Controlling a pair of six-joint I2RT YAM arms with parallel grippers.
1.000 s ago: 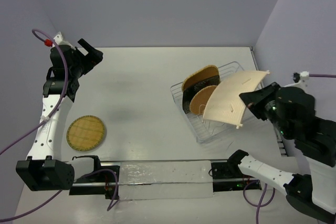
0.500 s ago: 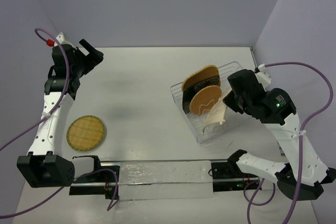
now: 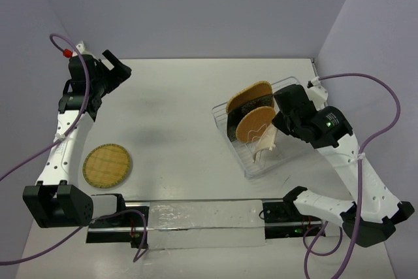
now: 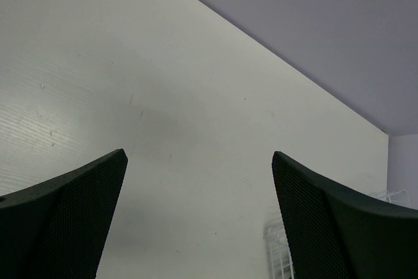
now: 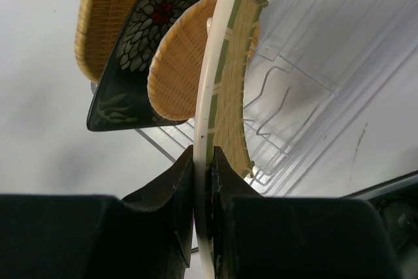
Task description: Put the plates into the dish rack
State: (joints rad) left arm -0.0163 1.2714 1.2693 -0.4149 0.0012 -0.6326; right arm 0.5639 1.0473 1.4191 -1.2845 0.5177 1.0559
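While the fringed plate is held on edge inside the dish rack, step in hand: seating it in a slot is judged to be the work.
Right fingers: clamped on the fringed plate's near rim.
Doing it well: the plate is best kept upright, its lower edge settled between tines before release, the neighbour left unnudged.
Rack contents: rounded-square plate, dark leaf plate, racked round plate and, close beside it, the fringed plate, all on edge.
Outside the rack: a loose round plate is seen flat on the counter, well left of the rack.
Left fingers: spread apart, empty, far left of the rack.
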